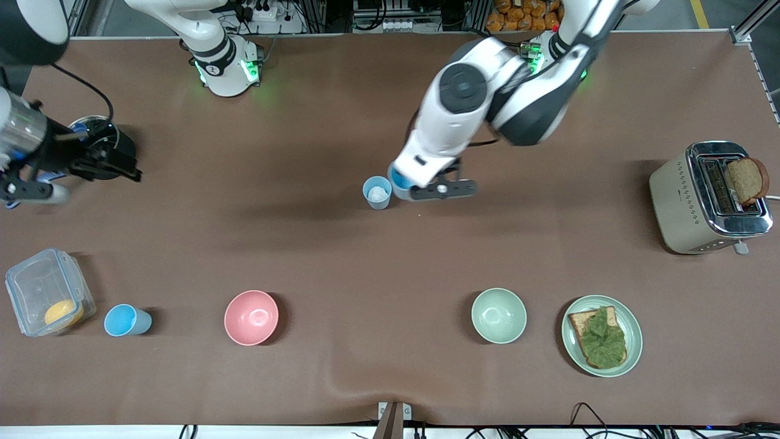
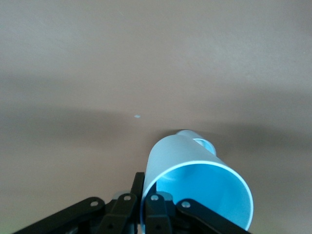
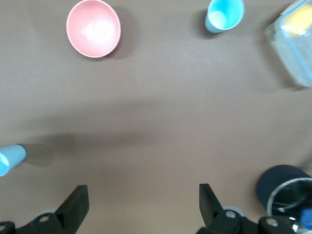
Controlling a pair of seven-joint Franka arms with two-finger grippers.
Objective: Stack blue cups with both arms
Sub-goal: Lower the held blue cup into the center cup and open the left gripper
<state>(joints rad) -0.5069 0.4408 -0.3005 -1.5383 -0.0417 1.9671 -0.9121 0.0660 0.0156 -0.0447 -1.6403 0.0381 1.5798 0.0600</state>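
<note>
Left hand [image 1: 407, 186] raised over mid-table [image 1: 341, 244], closed on a sky-blue cup [image 1: 399, 180], with a pale cup [image 1: 377, 192] standing upright below it. Right hand [image 1: 131, 174] moving at the right arm's end, fingers hard to read. Another sky-blue cup [image 1: 126, 320] upright between container [image 1: 46, 289] and pink bowl [image 1: 251, 317].

I saw a pink bowl [image 1: 251, 317], a pale green bowl [image 1: 498, 315], lettuce toast on a green plate [image 1: 634, 335], a toaster [image 1: 682, 204] holding bread, and a clear lidded container [image 1: 36, 286].
</note>
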